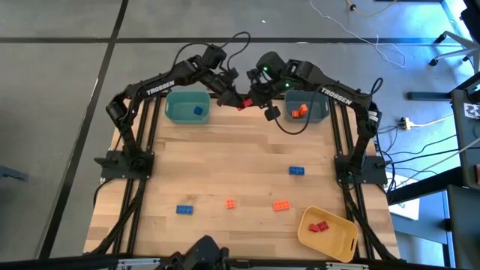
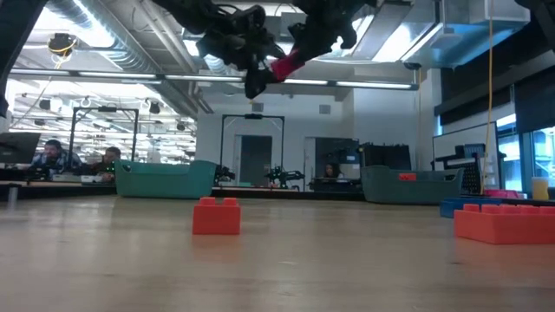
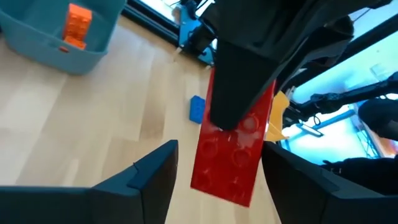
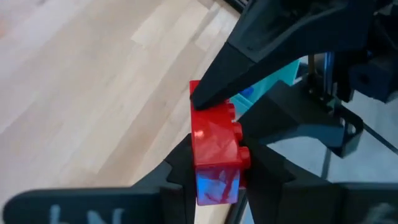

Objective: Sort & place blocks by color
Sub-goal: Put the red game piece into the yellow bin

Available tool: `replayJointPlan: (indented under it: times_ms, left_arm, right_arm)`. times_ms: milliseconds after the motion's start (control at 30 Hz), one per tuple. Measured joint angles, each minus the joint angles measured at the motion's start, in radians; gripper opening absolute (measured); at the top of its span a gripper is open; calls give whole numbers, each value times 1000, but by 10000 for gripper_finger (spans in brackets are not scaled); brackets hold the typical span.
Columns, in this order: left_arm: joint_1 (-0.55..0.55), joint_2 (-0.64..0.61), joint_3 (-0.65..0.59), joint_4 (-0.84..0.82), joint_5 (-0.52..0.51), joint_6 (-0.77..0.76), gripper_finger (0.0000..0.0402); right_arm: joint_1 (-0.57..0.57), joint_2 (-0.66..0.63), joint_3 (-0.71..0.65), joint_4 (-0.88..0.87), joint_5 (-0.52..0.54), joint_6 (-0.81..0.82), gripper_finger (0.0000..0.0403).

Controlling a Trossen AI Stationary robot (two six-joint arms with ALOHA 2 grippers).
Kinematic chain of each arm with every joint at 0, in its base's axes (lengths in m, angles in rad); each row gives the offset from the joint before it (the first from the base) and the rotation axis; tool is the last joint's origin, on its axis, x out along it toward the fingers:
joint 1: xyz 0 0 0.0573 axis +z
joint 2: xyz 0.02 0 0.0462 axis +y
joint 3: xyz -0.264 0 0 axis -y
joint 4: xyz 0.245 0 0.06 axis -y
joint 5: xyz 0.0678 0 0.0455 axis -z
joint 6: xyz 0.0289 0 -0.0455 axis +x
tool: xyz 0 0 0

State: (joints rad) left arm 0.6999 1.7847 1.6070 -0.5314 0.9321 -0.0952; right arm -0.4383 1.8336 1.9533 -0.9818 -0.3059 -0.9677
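Fingers: right gripper (image 4: 214, 177) clamped on a red block (image 4: 214, 155), pads tight on both sides. Left gripper (image 3: 214, 180) fingers set wide, red block between them with a gap each side in left wrist view; a left fingertip (image 4: 214, 87) lies against the block's upper end in right wrist view. Firm contact there: cannot tell.

Location: both grippers meet high above table (image 1: 225, 161) at far edge, between teal bin (image 1: 187, 107) and grey-blue bin (image 1: 306, 106). Low view shows block well clear of tabletop.

Other blocks:
- Blue block (image 1: 199, 110) inside teal bin.
- Orange blocks (image 1: 299, 111) inside grey-blue bin.
- Red blocks (image 1: 319, 226) inside yellow bin (image 1: 328, 234), near-right corner.
- Loose on table: blue block near right (image 1: 297, 170), blue block near left (image 1: 184, 209), small orange block (image 1: 230, 202), oblong orange block (image 1: 281, 205). All well apart from each other.

Bkgd: seated persons (image 2: 54, 153) at desks beyond table, low view.
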Motion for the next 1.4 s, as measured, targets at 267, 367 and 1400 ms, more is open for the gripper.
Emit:
replayJointPlan:
  times_ms: [267, 367, 1400]
  left_arm:
    - [32, 0, 0, -15, -19, 4, 223]
    - [42, 0, 1, -41, -49, 44, 223]
    - [-43, 2, -1, -220, -320, 493, 224]
  right_arm:
    - [4, -26, 0, -15, 64, 22, 94]
    - [2, -43, 0, -34, 75, 65, 94]
    - [305, -336, -39, -590, 177, 1306, 94]
